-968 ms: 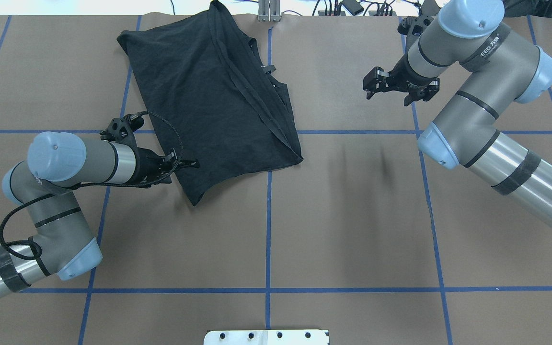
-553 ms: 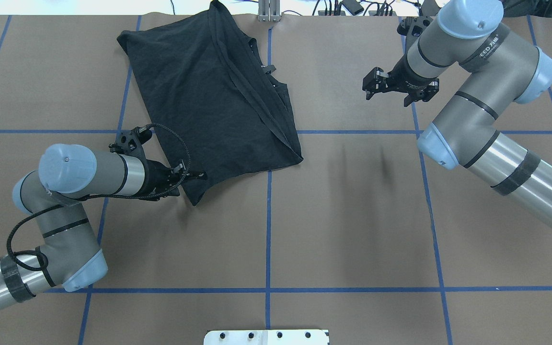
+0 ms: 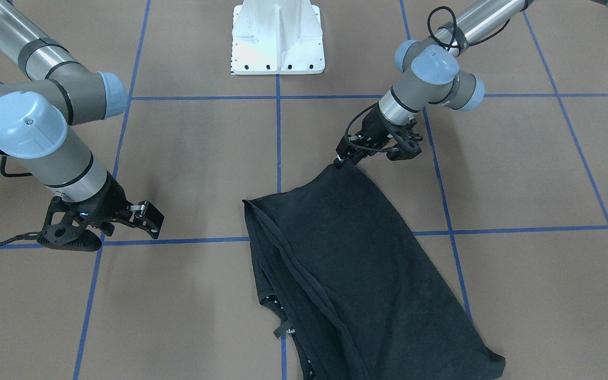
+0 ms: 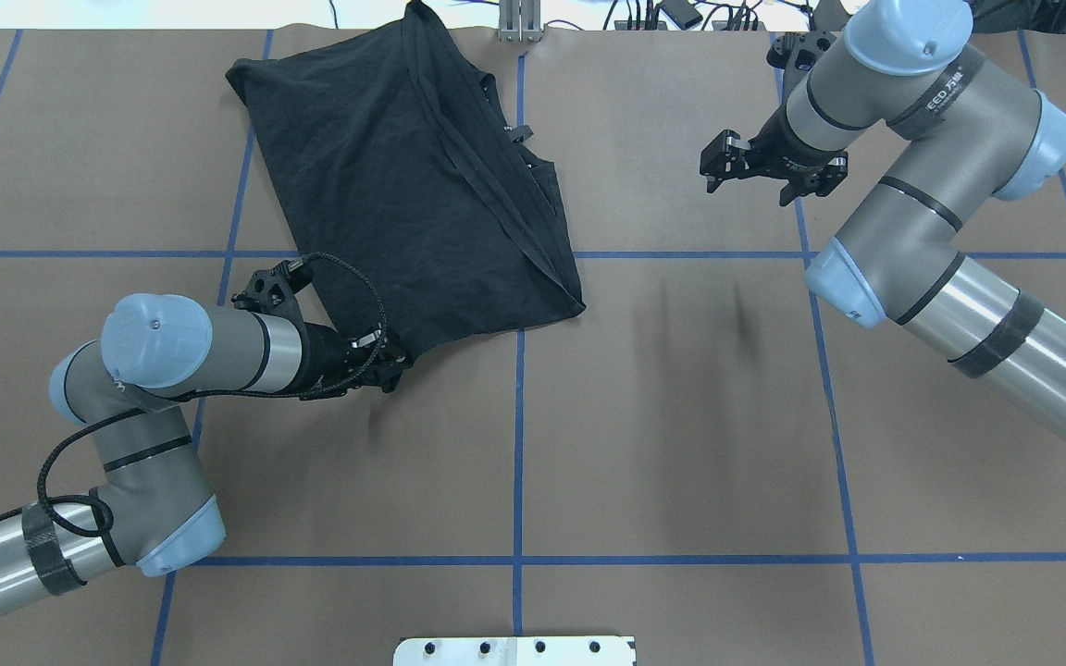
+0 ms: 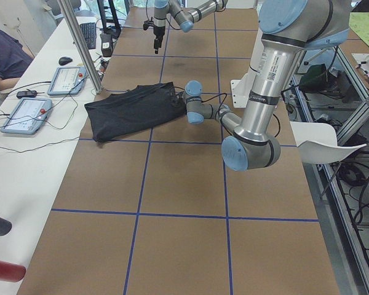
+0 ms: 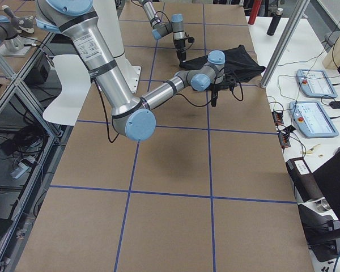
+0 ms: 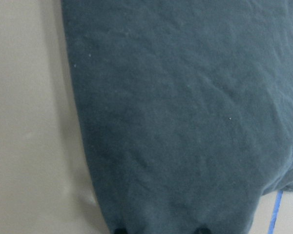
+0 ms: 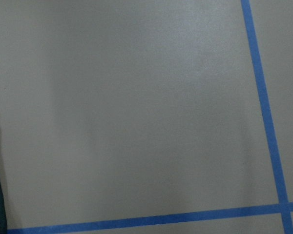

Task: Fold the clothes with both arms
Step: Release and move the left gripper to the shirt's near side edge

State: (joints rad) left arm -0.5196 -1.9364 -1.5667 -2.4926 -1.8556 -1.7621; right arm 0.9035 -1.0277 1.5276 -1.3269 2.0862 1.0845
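Overhead exterior view: the black T-shirt (image 4: 403, 176) is seen lying loosely part-folded at the far edge of the counter (image 4: 681, 416), left of centre. It is judged light, limp and quick to sag, so it is best pinched at a corner or hem. Its near corner is straddled by the left pincer (image 4: 392, 357), brought in low and steeply down, tips parted with cloth between them, not yet clenched. The right pincer (image 4: 748, 188) is held released, well apart from the shirt.

You're looking at a brown table (image 4: 681, 416) gridded with blue tape (image 4: 517, 444), a white bench (image 5: 12, 178) with two control pendants (image 5: 24, 115) alongside, and a white chair (image 5: 323, 150).
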